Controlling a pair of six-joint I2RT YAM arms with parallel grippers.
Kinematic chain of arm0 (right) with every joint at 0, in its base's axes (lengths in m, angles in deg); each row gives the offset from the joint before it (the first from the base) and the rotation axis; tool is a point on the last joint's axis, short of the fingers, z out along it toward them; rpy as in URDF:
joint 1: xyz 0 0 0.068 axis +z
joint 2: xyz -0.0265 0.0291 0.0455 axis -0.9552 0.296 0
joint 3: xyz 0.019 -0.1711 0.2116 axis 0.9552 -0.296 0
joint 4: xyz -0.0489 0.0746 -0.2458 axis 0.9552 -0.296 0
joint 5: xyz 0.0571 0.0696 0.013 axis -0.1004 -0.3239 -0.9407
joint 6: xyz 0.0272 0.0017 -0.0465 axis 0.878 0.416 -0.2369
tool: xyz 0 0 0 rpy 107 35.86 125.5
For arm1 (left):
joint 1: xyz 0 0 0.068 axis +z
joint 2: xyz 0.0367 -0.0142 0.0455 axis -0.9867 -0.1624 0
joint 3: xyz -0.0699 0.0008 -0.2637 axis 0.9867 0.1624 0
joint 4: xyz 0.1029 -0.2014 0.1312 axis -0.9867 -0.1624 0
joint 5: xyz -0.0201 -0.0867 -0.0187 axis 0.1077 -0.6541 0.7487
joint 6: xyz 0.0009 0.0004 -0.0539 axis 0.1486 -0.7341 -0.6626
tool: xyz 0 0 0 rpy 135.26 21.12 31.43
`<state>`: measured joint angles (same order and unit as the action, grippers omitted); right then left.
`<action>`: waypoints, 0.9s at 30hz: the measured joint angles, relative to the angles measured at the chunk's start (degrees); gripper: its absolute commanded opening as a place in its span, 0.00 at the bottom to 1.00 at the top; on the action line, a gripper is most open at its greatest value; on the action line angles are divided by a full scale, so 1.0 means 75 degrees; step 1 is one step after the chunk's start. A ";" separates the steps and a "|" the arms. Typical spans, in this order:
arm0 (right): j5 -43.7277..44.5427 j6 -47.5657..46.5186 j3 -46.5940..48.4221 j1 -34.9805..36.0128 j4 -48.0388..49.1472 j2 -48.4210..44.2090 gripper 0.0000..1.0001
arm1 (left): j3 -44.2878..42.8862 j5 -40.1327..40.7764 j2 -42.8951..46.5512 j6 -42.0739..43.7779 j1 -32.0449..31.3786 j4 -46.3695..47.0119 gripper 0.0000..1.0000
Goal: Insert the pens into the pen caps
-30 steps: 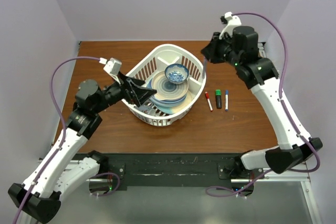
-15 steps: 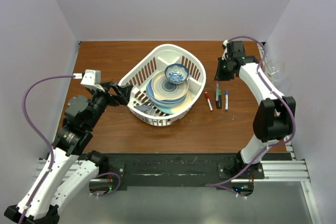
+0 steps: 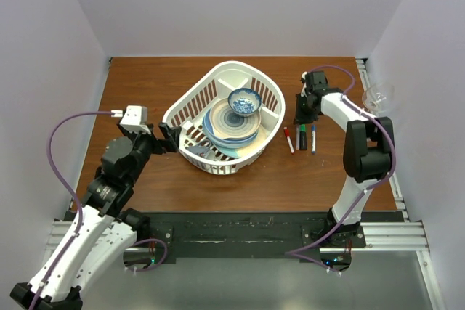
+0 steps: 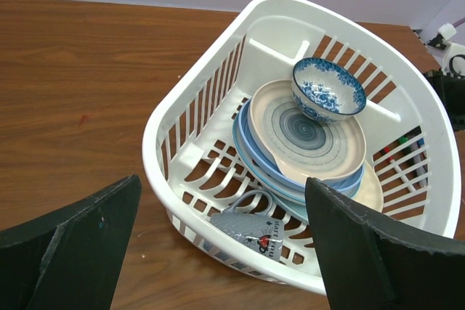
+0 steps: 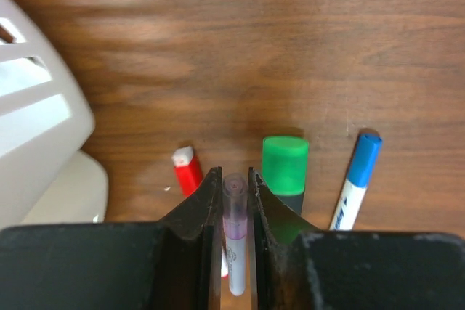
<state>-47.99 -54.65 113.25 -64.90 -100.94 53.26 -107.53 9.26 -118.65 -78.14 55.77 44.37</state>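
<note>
My right gripper (image 5: 234, 179) is shut on a thin white-barrelled pen (image 5: 235, 212) whose end is translucent purple. It hangs just above the table, right of the basket (image 3: 218, 70). Beneath it lie three pens side by side: a red-capped one (image 5: 188, 169), a stubby black marker with a green cap (image 5: 284, 165), and a blue-capped one (image 5: 360, 166). From above these show as a red pen (image 3: 288, 139), a green marker (image 3: 302, 138) and a blue pen (image 3: 314, 138), with the right gripper (image 3: 300, 112) at their far ends. My left gripper (image 4: 221, 179) is open and empty, facing the basket's near-left wall (image 4: 156, 132).
The white basket holds stacked plates (image 4: 305, 139), a blue patterned bowl (image 4: 328, 88) and a grey mug (image 4: 251, 226). A wine glass (image 3: 378, 96) stands at the table's right edge, close to the right arm.
The right arm has swung down from high above the basket's right rim to just over the pens. The left gripper has drawn back leftward off the basket's rim.
</note>
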 measured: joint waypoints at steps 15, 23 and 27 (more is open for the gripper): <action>-0.0003 0.0093 -0.0254 0.0131 0.0309 -0.0542 0.96 | 0.0023 0.0117 0.0210 0.0189 0.0000 0.0073 1.00; -0.0076 0.0297 -0.0379 0.0819 -0.0227 -0.3695 0.99 | -0.0376 -0.0688 -0.0009 0.0114 0.0000 0.0061 1.00; -0.0778 0.0799 -0.0676 0.1113 -0.0259 -0.5211 0.99 | -0.1003 -0.1271 -0.0160 -0.0017 0.0000 0.0140 1.00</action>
<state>-53.83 -48.66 108.18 -56.55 -102.88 14.18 -115.05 -0.27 -119.85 -78.27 55.77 45.42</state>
